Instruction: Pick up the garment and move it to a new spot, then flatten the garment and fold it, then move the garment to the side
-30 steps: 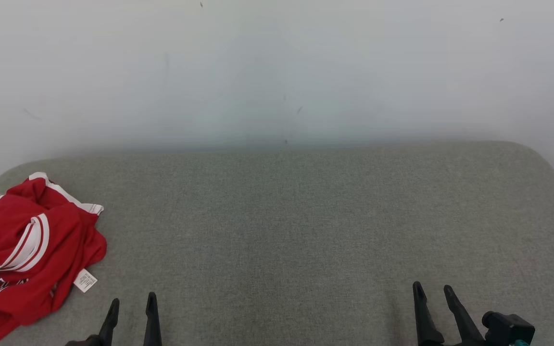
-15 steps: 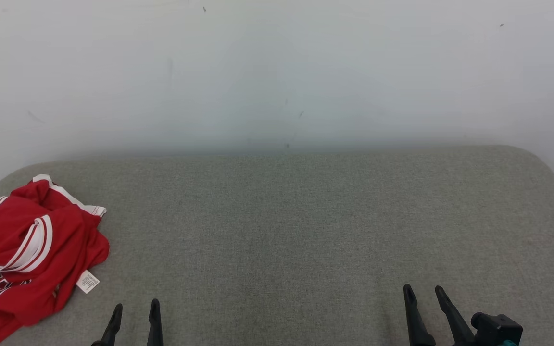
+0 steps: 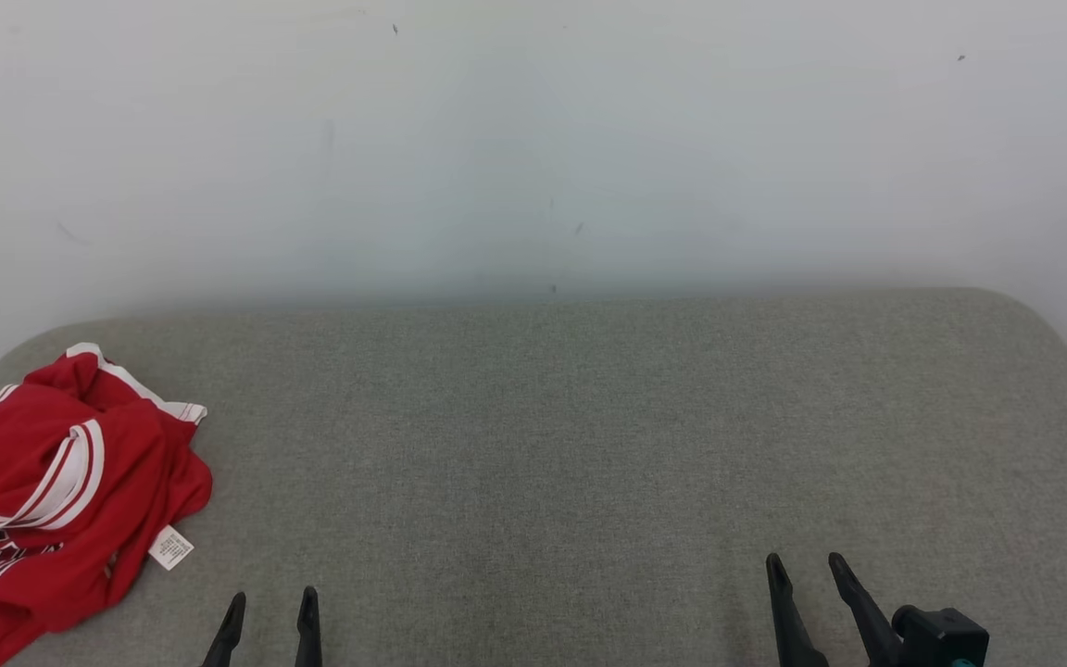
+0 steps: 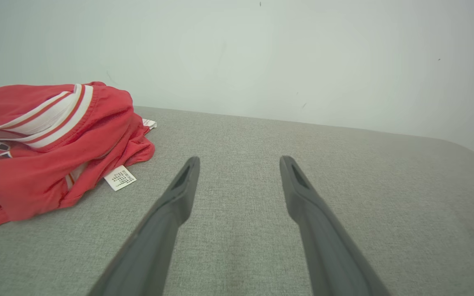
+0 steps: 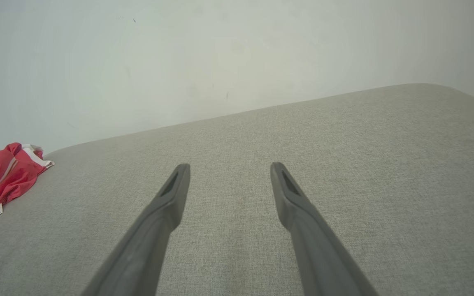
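left gripper (image 3: 273, 595) & right gripper (image 3: 804, 559) both spread wide w/ nothing in 'em, low over the grey cushion (image 3: 589, 445), prob bc the crumpled red garment (image 3: 52, 491), just left of the left 1, isn't grabbed yet.

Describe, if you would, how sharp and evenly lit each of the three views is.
Head view: even, soft light, no glare; the grey cushion meets the wall in a hazy band. Left wrist view: the red garment and its label are sharp. Right wrist view: wide-angle bowing curves the cushion's far edge; the right gripper casts no hard shadow.
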You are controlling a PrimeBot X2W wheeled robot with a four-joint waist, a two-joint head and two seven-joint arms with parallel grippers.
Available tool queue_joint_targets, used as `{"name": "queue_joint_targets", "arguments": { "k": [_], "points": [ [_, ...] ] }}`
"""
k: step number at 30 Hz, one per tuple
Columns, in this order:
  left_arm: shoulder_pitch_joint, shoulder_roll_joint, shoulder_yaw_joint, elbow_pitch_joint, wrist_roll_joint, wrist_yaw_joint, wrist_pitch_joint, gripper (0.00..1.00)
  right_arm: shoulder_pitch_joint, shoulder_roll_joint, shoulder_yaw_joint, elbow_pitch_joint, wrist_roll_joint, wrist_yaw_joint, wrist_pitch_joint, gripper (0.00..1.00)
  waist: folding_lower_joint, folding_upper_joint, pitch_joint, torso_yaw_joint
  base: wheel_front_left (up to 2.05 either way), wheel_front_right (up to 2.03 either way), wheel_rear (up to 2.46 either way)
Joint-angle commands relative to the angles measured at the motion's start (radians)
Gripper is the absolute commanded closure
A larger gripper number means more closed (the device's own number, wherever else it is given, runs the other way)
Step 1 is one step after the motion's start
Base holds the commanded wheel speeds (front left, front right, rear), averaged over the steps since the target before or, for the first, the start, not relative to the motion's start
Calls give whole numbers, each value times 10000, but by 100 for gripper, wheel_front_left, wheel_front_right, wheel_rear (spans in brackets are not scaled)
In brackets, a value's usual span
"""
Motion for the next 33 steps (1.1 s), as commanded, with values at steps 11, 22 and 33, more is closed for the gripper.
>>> {"name": "queue_joint_targets", "arguments": {
  "k": [11, 22, 33],
  "points": [
    [16, -45, 113, 159, 55, -68, -70, 0, -64, -18, -5, 13, -182, 36, -47, 0, 0, 0, -30, -14, 0, 0, 0],
    [3, -45, 164, 60, -15, -87, -70, 0, 236, -12, 79, -140, 94, 36, -174, 0, 0, 0, -198, 1483, 0, 0, 0],
    [302, 243, 674, -291, 142, -1, -70, 0, 13, -9, 702, -1, 735, 35, -436, 0, 0, 0, -163, 4310, 0, 0, 0]
  ]
}}
